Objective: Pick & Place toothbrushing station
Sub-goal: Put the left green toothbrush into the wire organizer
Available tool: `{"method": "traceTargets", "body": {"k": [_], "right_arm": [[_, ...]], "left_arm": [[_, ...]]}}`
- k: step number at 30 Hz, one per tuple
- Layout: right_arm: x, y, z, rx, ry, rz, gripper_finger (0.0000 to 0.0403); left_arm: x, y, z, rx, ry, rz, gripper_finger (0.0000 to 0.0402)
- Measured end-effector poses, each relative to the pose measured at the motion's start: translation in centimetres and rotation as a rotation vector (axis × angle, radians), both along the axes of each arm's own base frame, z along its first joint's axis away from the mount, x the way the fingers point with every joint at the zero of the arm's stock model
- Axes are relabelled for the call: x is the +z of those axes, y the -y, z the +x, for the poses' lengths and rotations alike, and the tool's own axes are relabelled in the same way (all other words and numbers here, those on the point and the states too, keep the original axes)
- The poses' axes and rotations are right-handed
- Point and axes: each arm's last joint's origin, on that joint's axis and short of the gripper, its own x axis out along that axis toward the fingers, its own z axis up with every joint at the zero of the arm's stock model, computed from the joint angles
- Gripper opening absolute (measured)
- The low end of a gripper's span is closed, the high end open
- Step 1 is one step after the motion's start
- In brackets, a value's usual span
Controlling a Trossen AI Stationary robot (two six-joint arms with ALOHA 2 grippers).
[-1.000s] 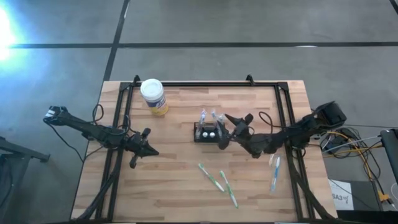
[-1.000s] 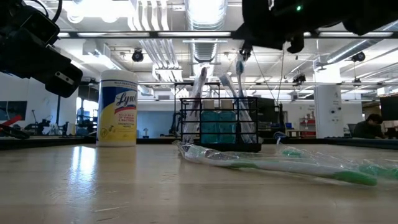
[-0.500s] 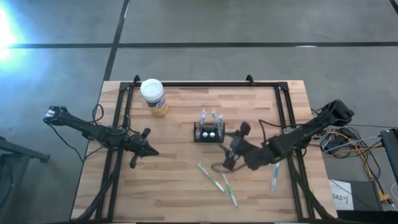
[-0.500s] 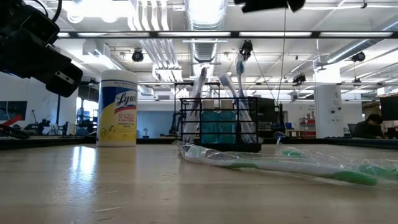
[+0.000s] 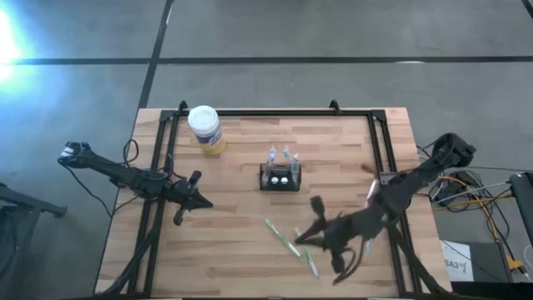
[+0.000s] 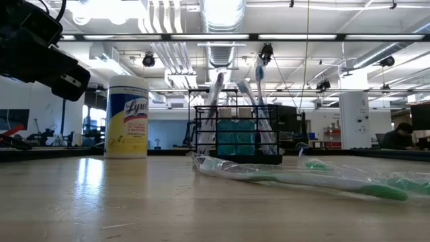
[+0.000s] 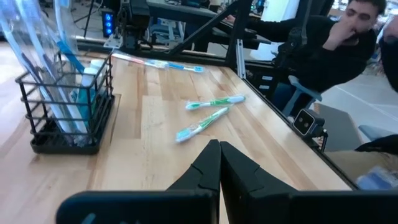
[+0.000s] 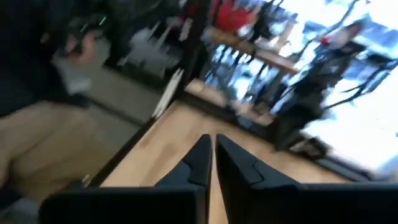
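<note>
toothbrush holder (image 5: 279, 178) – black wire box mid-tabletop (image 5: 241, 242), upright brushes (image 6: 258, 107) and teal boxes inside | wipes jar (image 5: 205, 128) – lidded, far left corner | right tool (image 5: 337, 250) clenched, empty, near loose green brushes (image 5: 293, 242) | left tool (image 5: 193, 200) clenched, empty

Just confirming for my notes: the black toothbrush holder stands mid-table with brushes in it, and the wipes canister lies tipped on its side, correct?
Not quite. The wipes canister stands upright, as the low view shows. The black toothbrush holder does stand mid-table with brushes in it.
</note>
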Motion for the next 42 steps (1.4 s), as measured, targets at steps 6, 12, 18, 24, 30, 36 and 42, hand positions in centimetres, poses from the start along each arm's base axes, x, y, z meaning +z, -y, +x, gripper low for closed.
{"method": "traceTargets", "body": {"k": [6, 12, 18, 24, 30, 36, 42], "right_arm": [[2.6, 5.3, -4.5, -0.036, 0.084, 0.056, 0.0008], [0.3, 10.0, -9.5, -0.012, 0.229, 0.229, 0.0008], [-4.6, 13.1, -12.4, -0.101, 0.268, 0.366, 0.0008], [-7.6, 14.1, -14.0, -0.042, 0.317, 0.411, 0.0008], [-10.1, 14.3, -14.5, -0.044, 0.318, 0.423, 0.0008], [-13.3, 14.3, -14.7, -0.032, 0.417, 0.401, 0.0008], [-14.6, 14.4, -14.9, -0.029, 0.460, 0.407, 0.0008]], "left_arm": [[0.3, 0.0, 0.0, -0.011, 0.023, 0.053, 0.0005], [0.3, 0.0, 0.0, -0.011, 0.025, 0.057, 0.0005], [0.5, -0.2, 0.1, 0.085, 0.048, 0.065, 0.0005], [0.8, -0.3, 0.2, 0.100, 0.083, 0.062, 0.0005], [0.8, -0.3, 0.2, 0.095, 0.092, 0.098, 0.0005], [0.5, -0.3, 0.2, 0.108, 0.075, 0.054, 0.0005], [0.7, -0.3, 0.2, 0.124, 0.075, -0.023, 0.0005]]}}
